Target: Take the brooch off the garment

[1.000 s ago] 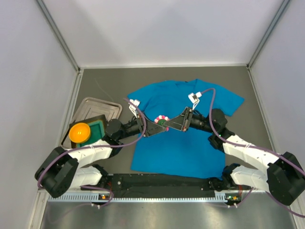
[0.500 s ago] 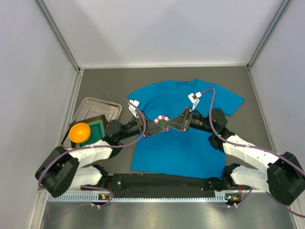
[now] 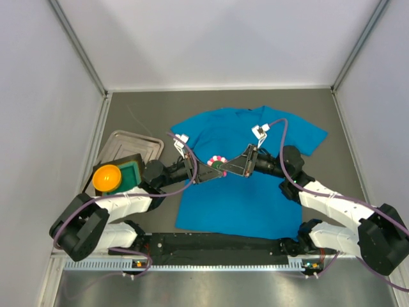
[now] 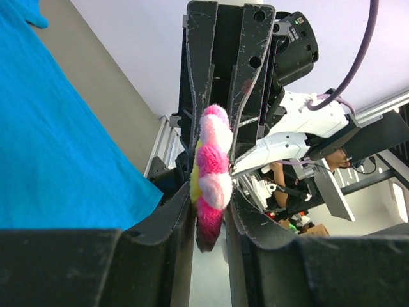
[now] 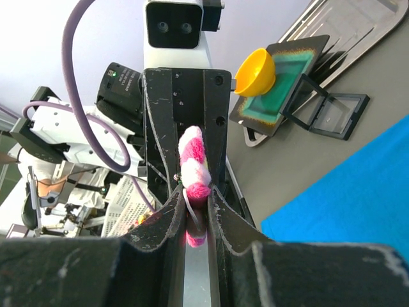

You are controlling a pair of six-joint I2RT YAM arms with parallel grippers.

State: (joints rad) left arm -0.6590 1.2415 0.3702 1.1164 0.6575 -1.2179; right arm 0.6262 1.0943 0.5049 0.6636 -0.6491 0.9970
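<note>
both end effectors were on one thing. left end effector (image 4: 210, 216) was pressed onto the brooch (image 4: 211, 167), gripping it edge-on. right end effector (image 5: 197, 214) pinched the same brooch from the opposite side, and the tips of the two nearly met. the brooch hung over the chest of the garment (image 3: 243, 192), which lay flat on the counter (image 3: 332, 115). could not tell whether the pin was free of the cloth.

risks, as judged:
- pin caught in the weave: a lift would drag the shirt up, bunch it or snag it.
- arms pulling apart unevenly: the soft petals could stretch, or slip from the weaker grip.
- one side letting go while the other held shallow: the brooch would drop back onto the shirt.
- tips this close: a small misalignment could knock them together.
</note>
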